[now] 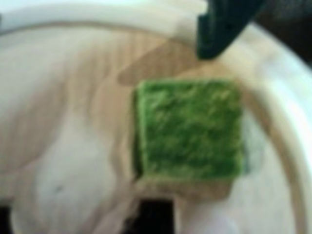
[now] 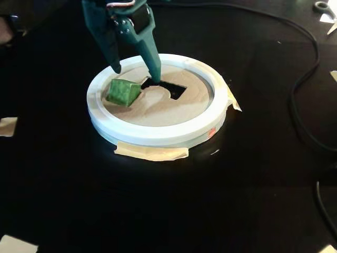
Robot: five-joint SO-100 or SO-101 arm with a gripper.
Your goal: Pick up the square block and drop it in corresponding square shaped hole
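While the dark teal gripper [image 2: 136, 71] is hanging with its fingers spread apart and holding nothing, the green square block [image 2: 123, 92] is lying tilted on the wooden disc [image 2: 168, 108], at about nine o'clock inside the white ring [image 2: 152, 134]. One fingertip is pointing down just above the block at twelve o'clock; the other is reaching into the edge of the dark square hole [image 2: 171, 88] beside it. Seen from the wrist view, the block [image 1: 189, 129] is filling the centre, blurred, with a fingertip [image 1: 219, 29] showing at one o'clock. Tape strips are holding the ring to the black counter [image 2: 168, 211].
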